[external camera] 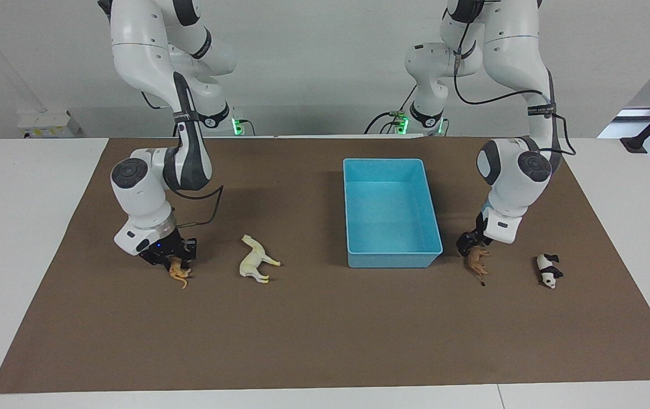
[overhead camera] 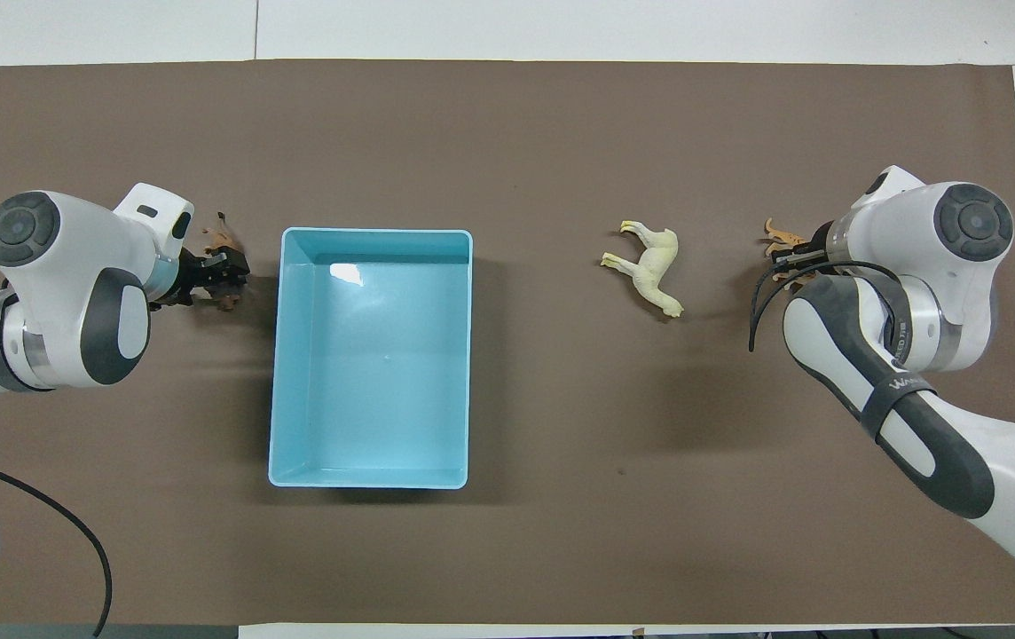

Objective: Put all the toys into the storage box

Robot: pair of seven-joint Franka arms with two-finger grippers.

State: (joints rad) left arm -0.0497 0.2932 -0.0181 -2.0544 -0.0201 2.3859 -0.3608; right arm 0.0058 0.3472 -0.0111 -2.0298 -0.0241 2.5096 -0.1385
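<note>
The light blue storage box [external camera: 391, 258] [overhead camera: 370, 484] stands empty. My left gripper [external camera: 471, 245] [overhead camera: 220, 272] is open and low on the brown lion [external camera: 477, 262] [overhead camera: 224, 241], its fingers on either side of the lion's head end. The lion lies beside the box toward the left arm's end. My right gripper [external camera: 172, 260] [overhead camera: 791, 259] is down on the orange tiger [external camera: 179, 274] [overhead camera: 781, 234], which lies on the mat. The cream-white horse [external camera: 255, 260] [overhead camera: 651, 266] lies between the tiger and the box. The panda [external camera: 549, 271] lies past the lion; the left arm hides it in the overhead view.
A brown mat [external camera: 325, 335] [overhead camera: 561, 133] covers the white table. All toys lie in a row level with the box's end farther from the robots. Cables hang from both arms.
</note>
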